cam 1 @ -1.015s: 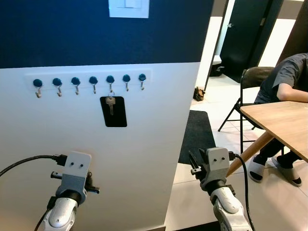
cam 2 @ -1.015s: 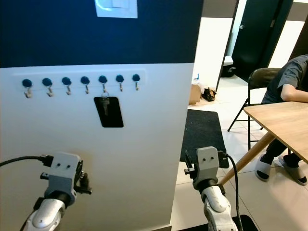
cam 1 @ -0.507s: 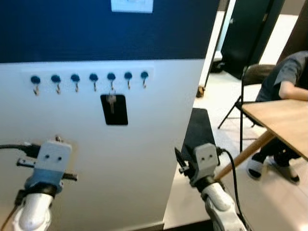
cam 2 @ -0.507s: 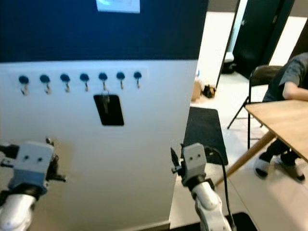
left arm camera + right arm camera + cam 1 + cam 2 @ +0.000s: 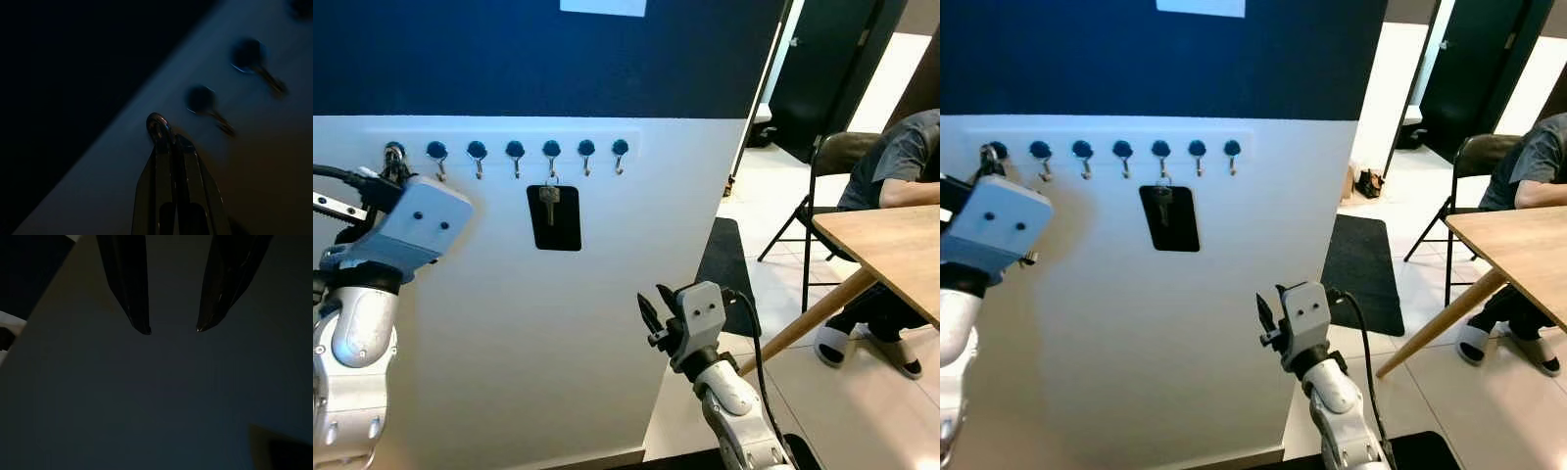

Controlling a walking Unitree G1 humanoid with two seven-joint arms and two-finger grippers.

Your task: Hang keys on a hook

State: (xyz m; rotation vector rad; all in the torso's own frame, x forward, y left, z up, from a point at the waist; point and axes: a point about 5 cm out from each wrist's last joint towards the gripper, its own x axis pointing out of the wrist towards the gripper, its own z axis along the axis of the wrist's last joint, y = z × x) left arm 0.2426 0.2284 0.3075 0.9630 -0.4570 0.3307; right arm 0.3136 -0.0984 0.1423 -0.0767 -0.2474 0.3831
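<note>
Item: left end effector (image 5: 164, 139), raised to the leftmost hook (image 5: 393, 154) of the hook rail (image 5: 509, 149), fingers (image 5: 188, 161) pressed together on a key ring (image 5: 157, 126) held at that hook. Item: right end effector (image 5: 172, 328), low beside the wall corner, fingers apart, holding nothing. Item: one key with a black tag (image 5: 554, 217), already hanging on the fifth hook (image 5: 551, 152). Item: seated person (image 5: 891, 176) at a wooden worktop (image 5: 891, 255), well apart. Handling note: you should ease the ring over the hook's upturned tip and let it settle before you part the fingers; whether it has caught yet cannot be told. Change record: a second earlier both arms hung low; the left has since lifted to the rail, and the camera has shifted slightly.
</note>
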